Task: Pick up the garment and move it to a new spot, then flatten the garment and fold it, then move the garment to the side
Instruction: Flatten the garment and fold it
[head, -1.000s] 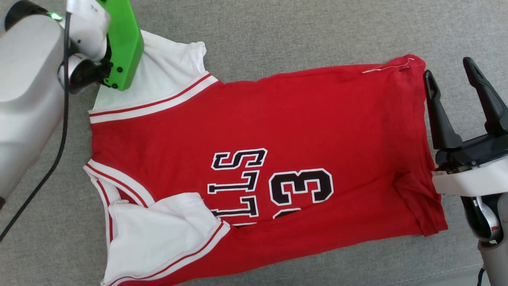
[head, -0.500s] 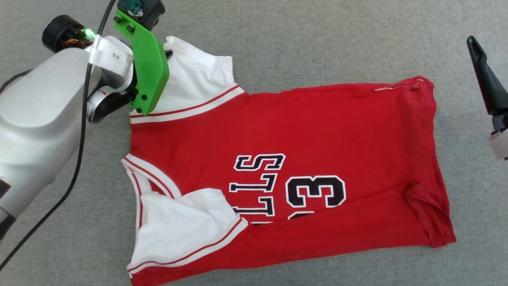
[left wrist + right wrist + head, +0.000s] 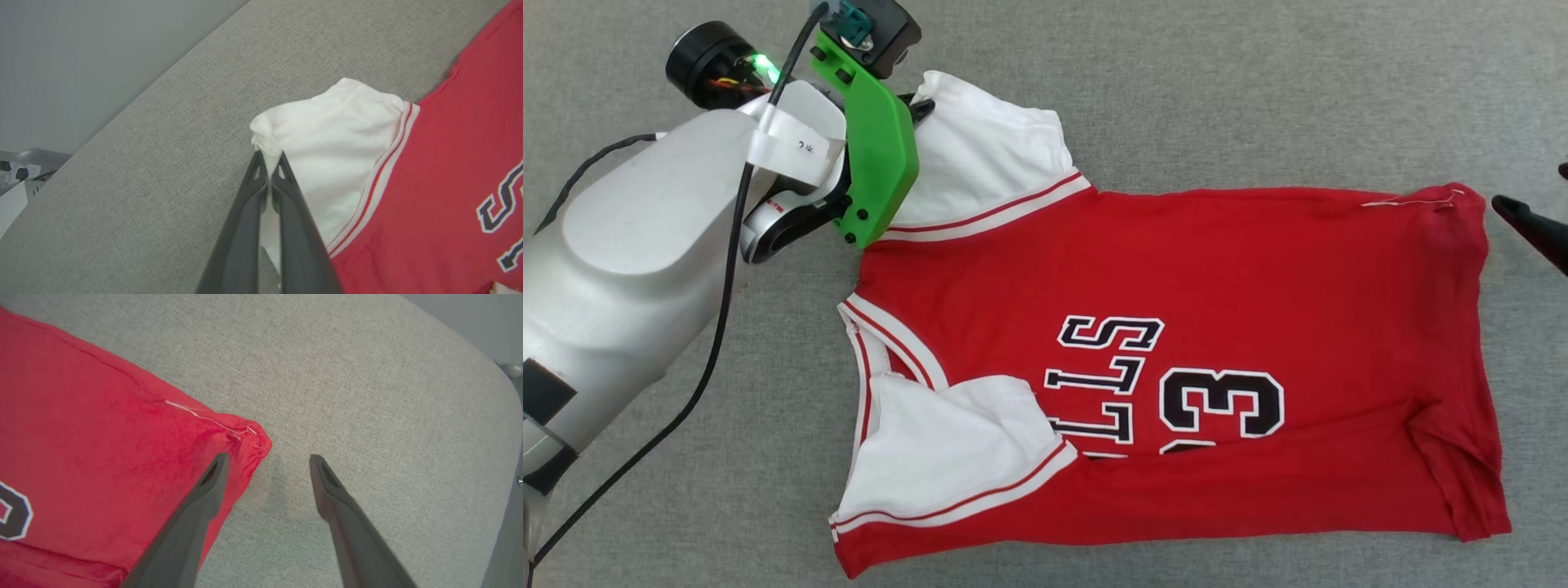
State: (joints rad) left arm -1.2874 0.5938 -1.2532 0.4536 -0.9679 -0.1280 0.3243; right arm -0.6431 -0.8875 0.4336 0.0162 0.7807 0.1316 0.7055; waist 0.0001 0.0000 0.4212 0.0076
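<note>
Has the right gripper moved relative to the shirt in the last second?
Yes. The right gripper, earlier pointing up alongside the shirt's hem, now points leftward at the hem's far corner.

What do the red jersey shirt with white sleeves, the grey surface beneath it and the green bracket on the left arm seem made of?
Red jersey shirt: thin soft knit fabric, matte; it creases at the hem. Grey surface: coarse woven cloth, matte; flecked weave shows. Green bracket: probably rigid plastic, smooth with slight sheen and dark screws.
</note>
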